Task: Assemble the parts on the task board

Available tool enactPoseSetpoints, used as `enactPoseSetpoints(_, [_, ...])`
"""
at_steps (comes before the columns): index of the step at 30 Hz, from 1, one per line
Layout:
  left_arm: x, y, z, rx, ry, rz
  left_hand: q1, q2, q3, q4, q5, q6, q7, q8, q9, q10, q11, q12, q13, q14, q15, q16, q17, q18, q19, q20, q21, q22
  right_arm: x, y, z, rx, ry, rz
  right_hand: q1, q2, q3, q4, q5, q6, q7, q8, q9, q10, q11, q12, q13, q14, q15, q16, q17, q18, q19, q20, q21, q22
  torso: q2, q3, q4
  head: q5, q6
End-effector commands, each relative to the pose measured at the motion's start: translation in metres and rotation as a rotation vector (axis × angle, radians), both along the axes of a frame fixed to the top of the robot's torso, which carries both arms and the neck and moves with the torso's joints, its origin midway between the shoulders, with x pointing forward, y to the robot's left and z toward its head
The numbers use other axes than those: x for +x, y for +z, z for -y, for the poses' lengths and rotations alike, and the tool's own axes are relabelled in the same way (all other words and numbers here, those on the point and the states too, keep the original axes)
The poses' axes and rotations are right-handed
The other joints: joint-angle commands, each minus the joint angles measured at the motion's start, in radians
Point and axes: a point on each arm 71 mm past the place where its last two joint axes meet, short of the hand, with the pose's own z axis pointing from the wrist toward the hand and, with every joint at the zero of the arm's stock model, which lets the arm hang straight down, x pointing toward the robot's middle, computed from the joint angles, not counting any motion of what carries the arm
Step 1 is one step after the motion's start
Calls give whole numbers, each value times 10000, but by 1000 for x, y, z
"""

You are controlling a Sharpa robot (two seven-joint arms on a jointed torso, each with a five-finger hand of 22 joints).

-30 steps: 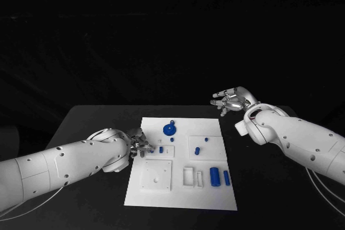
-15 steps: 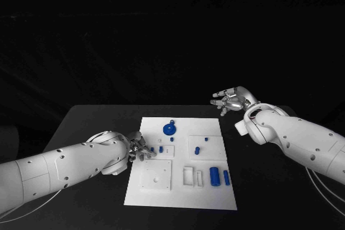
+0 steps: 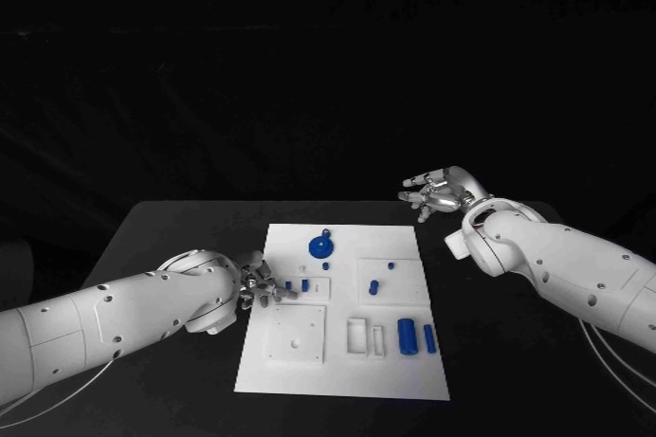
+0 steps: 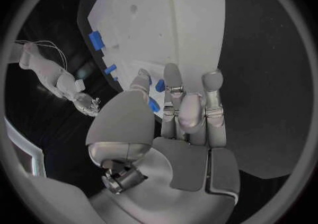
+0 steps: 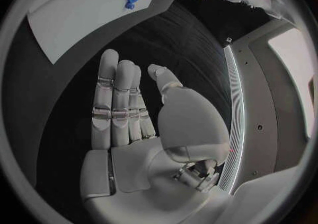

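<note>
At the task board's (image 3: 342,361) left edge, left hand (image 3: 260,287), fingers apart, beside a small blue part (image 3: 305,284).

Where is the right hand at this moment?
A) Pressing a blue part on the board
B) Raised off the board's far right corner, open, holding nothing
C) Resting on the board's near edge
B: the right hand is beyond the task board, fingers apart and empty.
</note>
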Motion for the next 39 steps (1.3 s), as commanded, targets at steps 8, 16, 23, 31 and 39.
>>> enactPoseSetpoints(8, [-4, 16, 3, -1864, -115, -303, 1274, 634, -37, -657, 653, -1163, 543, -387, -756, -168, 384, -1593, -724, -1054, 152, -1919, -2241, -205, -633, 66, -1167, -194, -1, -1, -1, 31, 78, 25, 39, -9, 21, 55, 34, -96, 7, -15, -10, -60, 17, 14, -7, -24, 29, -60, -16, -39, 350, 59, 69, -9, -11, 5, 18, -13, 39])
enactPoseSetpoints(16, [1, 40, 6, -2170, -358, 1548, 1798, 954, 215, -1879, 728, -1965, 875, 89, -2046, -648, 673, -3163, -1875, -1461, 446, -2909, -2584, -187, -706, 326, -2263, -915, 0, -2, 2, 76, 18, 73, 68, -30, 109, 28, 37, -58, 9, -14, -9, -75, 18, 4, -14, -32, 28, -66, -20, -40, 340, 57, 75, -14, -4, -19, 2, -70, 91])
enactPoseSetpoints(23, [6, 58, 19, -2593, -1346, 3803, 2837, 1188, 1758, -3133, 1690, -1727, 1143, -86, -3047, -1591, 1106, -4691, -2194, -2157, 818, -4996, -3922, -81, -1477, 662, -3421, -1621, 0, -5, 2, 156, 114, -74, 32, -47, 362, -65, -35, 313, 3, -9, 3, -160, 19, 30, 11, -76, 32, -76, -19, -60, 305, 51, 32, -21, 19, -8, -35, -132, 122])
enactPoseSetpoints(31, [15, 67, 42, -2279, -2554, 5192, 2467, 1034, 2769, -3661, 714, -1854, 1300, -423, -3838, -2309, 1468, -5247, -2209, -1723, 959, -5149, -4268, 261, -1254, 842, -3324, -1226, 1, -7, 1, 222, 120, -119, -64, -46, 484, -89, -42, 324, 5, 1, 7, -202, 29, 67, 25, -84, 32, -70, -18, -64, 300, 55, 5, -5, 13, -6, -16, -157, 133])
enactPoseSetpoints(39, [25, 63, 62, -1604, -2928, 5857, 2374, 848, 3112, -3684, 717, -1814, 1311, -440, -4150, -2500, 1515, -5255, -2210, -1642, 982, -4956, -4314, 319, -1099, 874, -3394, -1018, 2, -8, -1, 284, 112, -74, -81, -54, 585, -88, -59, 309, 8, -2, 6, -226, 30, 96, 38, -90, 34, -69, -21, -63, 302, 56, -10, 7, 33, 0, -42, -136, 151])
